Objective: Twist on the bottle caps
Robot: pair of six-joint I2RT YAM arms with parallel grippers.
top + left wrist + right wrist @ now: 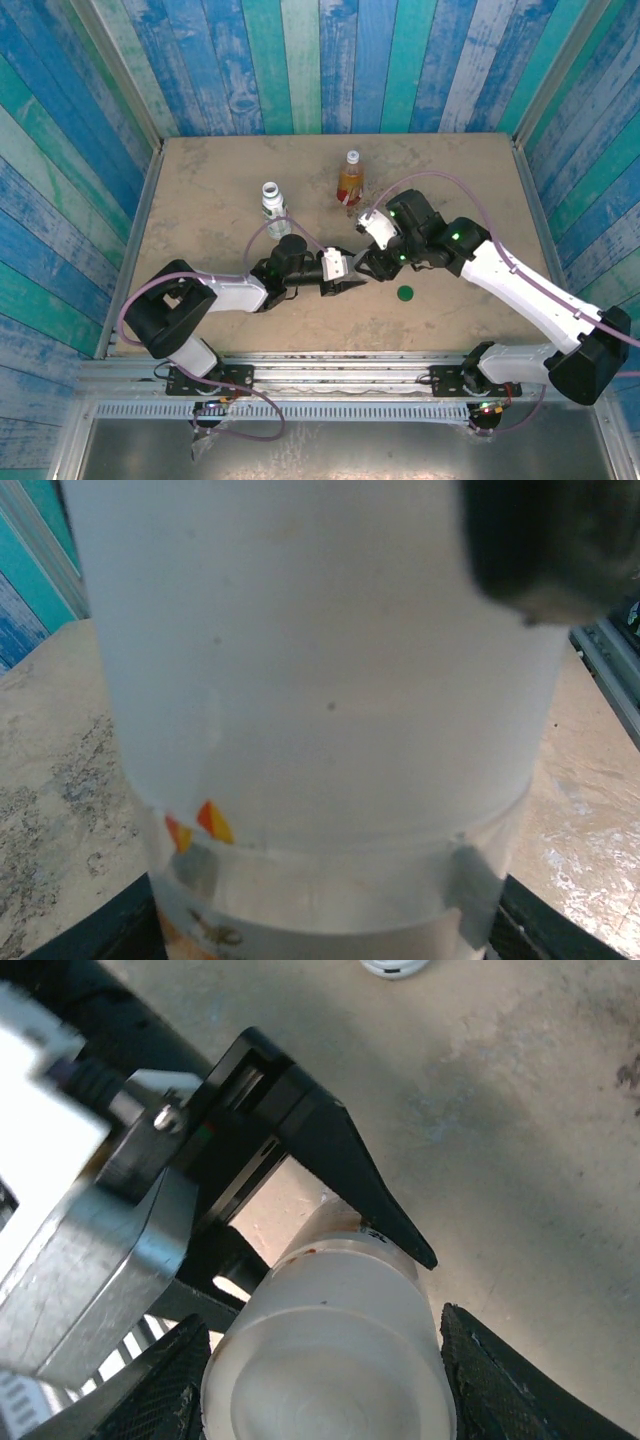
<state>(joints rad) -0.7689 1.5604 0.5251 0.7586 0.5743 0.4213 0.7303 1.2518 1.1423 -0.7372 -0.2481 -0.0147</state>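
Observation:
The short clear bottle with the orange label (200,930) is held between the fingers of my left gripper (330,945), which is shut on it. The wide translucent whitish cap (330,1360) sits on top of this bottle, looming large in the left wrist view (320,660). My right gripper (325,1385) is shut around that cap, one finger on each side. In the top view the two grippers, left (348,272) and right (376,262), meet at mid-table. The dark green cap (405,294) lies loose just right of them. Behind stand the white-labelled bottle (272,203) and the amber bottle (350,182).
The sandy tabletop (200,200) is walled by blue-green planks, with a metal rail along the near edge (320,365). A small white round thing (395,966) shows at the top edge of the right wrist view. Purple cables (440,180) loop over both arms.

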